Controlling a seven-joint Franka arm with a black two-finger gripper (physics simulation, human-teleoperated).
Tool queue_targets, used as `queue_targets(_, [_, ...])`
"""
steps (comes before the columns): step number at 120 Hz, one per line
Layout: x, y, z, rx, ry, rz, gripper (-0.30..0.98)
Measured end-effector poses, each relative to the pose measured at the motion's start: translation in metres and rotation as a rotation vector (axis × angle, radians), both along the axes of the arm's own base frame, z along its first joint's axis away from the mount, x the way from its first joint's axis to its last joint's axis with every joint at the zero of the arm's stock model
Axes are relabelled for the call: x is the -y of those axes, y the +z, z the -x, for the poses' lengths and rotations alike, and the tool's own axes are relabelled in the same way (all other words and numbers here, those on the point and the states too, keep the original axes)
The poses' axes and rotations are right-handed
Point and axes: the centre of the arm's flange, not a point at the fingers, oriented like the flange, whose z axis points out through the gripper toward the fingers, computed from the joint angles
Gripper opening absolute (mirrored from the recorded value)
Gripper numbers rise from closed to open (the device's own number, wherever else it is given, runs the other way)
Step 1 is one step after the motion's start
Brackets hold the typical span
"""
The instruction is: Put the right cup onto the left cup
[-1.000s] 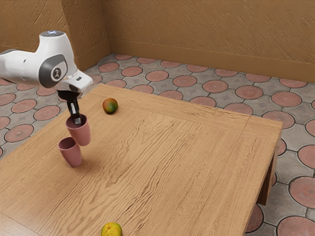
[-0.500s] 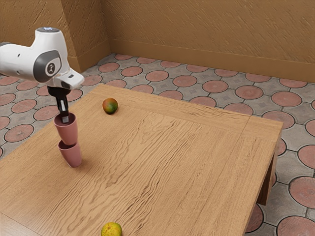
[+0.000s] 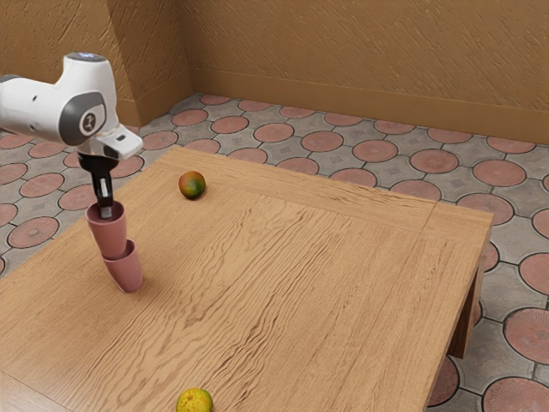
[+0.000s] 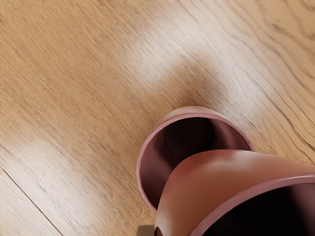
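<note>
Pink, smooth, tapering cup (image 3: 106, 233) hangs by its wall, clamped between the fingers of my black two-finger claw (image 3: 106, 212), above a matching pink tapering cup (image 3: 128, 274) upright on the brown wooden table (image 3: 300, 266). Whether the cups touch, I cannot tell. Well apart from the standing cup lies a round red-and-green fruit (image 3: 192, 185).

Gripped near rim by hand (image 3: 105, 211): pink, tapered upper cup (image 3: 108, 233), mouth up, above bench (image 3: 300, 283), base overlapping mouth below off-center, contact unclear. Standing upright on bench: matching pink lower cup (image 3: 127, 272), mouth open.
</note>
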Motion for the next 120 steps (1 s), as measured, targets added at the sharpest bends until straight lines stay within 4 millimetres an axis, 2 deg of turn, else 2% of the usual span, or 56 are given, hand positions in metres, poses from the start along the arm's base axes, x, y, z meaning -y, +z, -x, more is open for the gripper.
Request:
queue_targets(18, [0.000,-0.005,-0.009,-0.004,-0.006,-0.007,-0.10])
queue_targets(32, [0.003,-0.016,-0.013,-0.020,-0.012,-0.006,-0.10])
queue_targets(68, [0.001,-0.033,-0.016,-0.041,-0.008,-0.001,-0.10])
queue_targets(72, [0.001,-0.034,-0.017,-0.043,-0.008,-0.001,-0.02])
queue_targets(85, [0.004,-0.027,-0.020,-0.034,-0.015,-0.006,0.22])
queue_targets(95, [0.008,-0.007,-0.027,-0.006,-0.022,-0.012,0.37])
queue_targets(109, [0.015,0.024,-0.027,0.028,-0.027,-0.006,0.50])
queue_targets(120, [0.034,0.048,-0.034,0.050,-0.050,0.003,0.57])
